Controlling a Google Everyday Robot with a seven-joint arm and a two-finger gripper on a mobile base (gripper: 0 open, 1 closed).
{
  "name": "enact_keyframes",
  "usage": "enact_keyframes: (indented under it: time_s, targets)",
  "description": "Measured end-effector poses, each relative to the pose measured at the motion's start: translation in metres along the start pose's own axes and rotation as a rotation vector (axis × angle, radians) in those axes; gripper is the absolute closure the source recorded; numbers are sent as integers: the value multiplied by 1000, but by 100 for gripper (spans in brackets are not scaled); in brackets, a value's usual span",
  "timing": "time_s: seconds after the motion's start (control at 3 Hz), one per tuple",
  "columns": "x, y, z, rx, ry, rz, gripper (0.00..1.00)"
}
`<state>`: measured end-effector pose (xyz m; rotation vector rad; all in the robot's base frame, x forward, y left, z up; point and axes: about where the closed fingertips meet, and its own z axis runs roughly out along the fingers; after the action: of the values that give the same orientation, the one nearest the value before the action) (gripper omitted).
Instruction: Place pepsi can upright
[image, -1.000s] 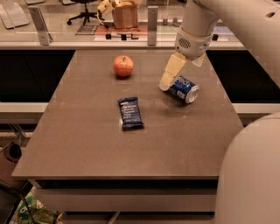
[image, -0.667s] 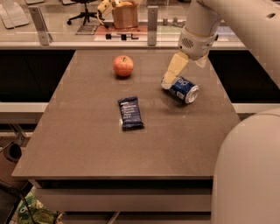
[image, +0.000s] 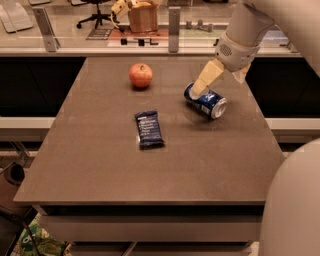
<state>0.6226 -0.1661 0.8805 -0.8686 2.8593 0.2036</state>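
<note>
The pepsi can is blue with silver ends and lies on its side on the right part of the brown table, its silver end facing front right. My gripper hangs just above the can's far end. It is open and holds nothing. One beige finger reaches down to the can's top rear edge, and the other finger shows further right, clear of the can.
A red apple sits at the back middle of the table. A flat dark-blue snack packet lies near the centre. A glass-fronted counter runs behind the table. My own arm fills the right side and lower right corner.
My gripper has drifted slightly to the right above the can. The can, apple and packet have not moved.
</note>
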Motion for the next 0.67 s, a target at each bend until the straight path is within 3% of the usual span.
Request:
enact_keyframes:
  time_s: [0.33, 0.67]
  targets:
    - [-3, 1, 3, -10, -2, 12, 0]
    - [-14, 6, 8, -10, 14, -14, 0]
